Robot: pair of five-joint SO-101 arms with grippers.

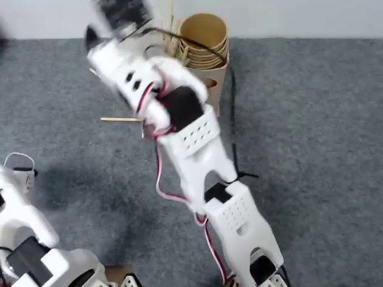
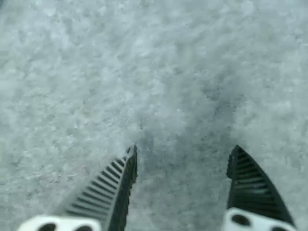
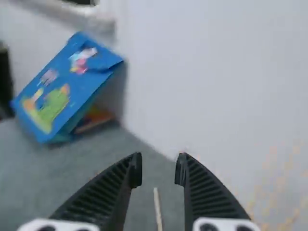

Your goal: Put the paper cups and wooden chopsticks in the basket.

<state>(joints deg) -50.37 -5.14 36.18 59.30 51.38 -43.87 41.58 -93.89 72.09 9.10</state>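
Right arm is rising closest to the high view, running from the near right edge diagonally toward the far left and ending beside the basket. Right gripper is showing its two black fingers set slightly apart, with a narrow gap between the tips. A thin wooden stick is showing inside that gap, its long axis running away from the wrist. It is much thinner than the gap, and I cannot tell whether either finger is touching it. Beyond it, a blue box is leaning against a pale wall. Left arm is sitting at the near left corner. Left gripper is hanging over bare grey carpet with its fingers spread wide and nothing between them. One chopstick is lying flat on the carpet left of the right arm, long axis running left to right, its right end going under the arm. Stacked paper cups are standing upright in the basket at the far centre, mouths facing up. A few pale sticks are standing on end just left of the cups, pointing up.
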